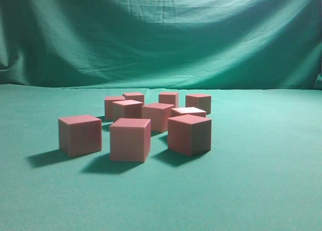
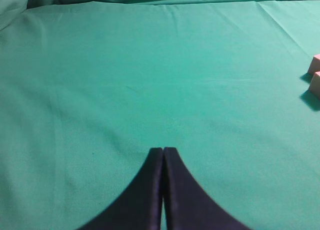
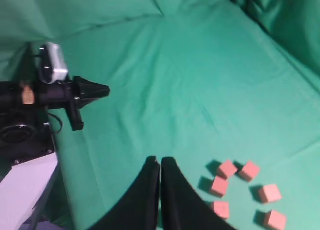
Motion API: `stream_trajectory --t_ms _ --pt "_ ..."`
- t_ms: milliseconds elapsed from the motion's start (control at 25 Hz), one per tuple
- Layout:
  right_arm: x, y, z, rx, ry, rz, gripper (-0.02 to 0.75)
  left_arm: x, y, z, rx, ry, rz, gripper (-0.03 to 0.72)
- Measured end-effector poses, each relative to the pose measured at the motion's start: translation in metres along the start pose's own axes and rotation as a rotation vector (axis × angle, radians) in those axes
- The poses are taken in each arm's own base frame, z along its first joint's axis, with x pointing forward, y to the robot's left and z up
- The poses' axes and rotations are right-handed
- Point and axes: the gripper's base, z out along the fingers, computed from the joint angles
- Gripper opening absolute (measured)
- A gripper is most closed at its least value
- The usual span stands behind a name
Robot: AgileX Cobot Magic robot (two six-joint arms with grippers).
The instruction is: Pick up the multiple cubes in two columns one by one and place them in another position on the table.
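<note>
Several reddish-pink cubes (image 1: 130, 139) stand in a loose cluster on the green table (image 1: 261, 180) in the exterior view. No gripper shows in that view. My left gripper (image 2: 163, 150) is shut and empty over bare cloth, with the edges of two cubes (image 2: 315, 84) at the far right of its view. My right gripper (image 3: 160, 161) is shut and empty, high above the table. Several cubes (image 3: 218, 186) lie below it to the right. None of them is touched.
The left arm (image 3: 60, 92) with its white wrist camera (image 3: 52, 62) reaches in from the left of the right wrist view, above a white base (image 3: 25, 185). A draped, wrinkled green backdrop (image 1: 161, 34) rises behind the table.
</note>
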Motion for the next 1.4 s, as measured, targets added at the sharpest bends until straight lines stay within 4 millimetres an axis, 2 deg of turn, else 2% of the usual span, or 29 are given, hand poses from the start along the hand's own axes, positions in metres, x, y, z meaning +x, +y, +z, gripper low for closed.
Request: stream_trajectory --t_ms 160,280,400,480,760,1080,1400 --pt "0.012 0.000 -0.043 -0.014 -0.091 -0.047 0.000 0.000 0.000 0.000 0.000 0.000 0.000 0.000" --pt "0.033 0.000 -0.072 -0.004 -0.133 -0.055 0.000 0.000 0.000 0.000 0.000 0.000 0.000 0.000" --pt "0.060 0.000 -0.087 0.002 -0.136 -0.052 0.000 0.000 0.000 0.000 0.000 0.000 0.000 0.000" --pt "0.079 0.000 -0.090 0.020 -0.119 -0.033 0.000 0.000 0.000 0.000 0.000 0.000 0.000 0.000" --pt "0.132 -0.003 -0.071 0.188 -0.219 0.107 0.000 0.000 0.000 0.000 0.000 0.000 0.000 0.000" --pt "0.193 -0.006 -0.033 0.393 -0.386 0.372 0.000 0.000 0.000 0.000 0.000 0.000 0.000 0.000" --pt "0.267 0.004 -0.006 0.615 -0.402 0.502 0.000 0.000 0.000 0.000 0.000 0.000 0.000 0.000"
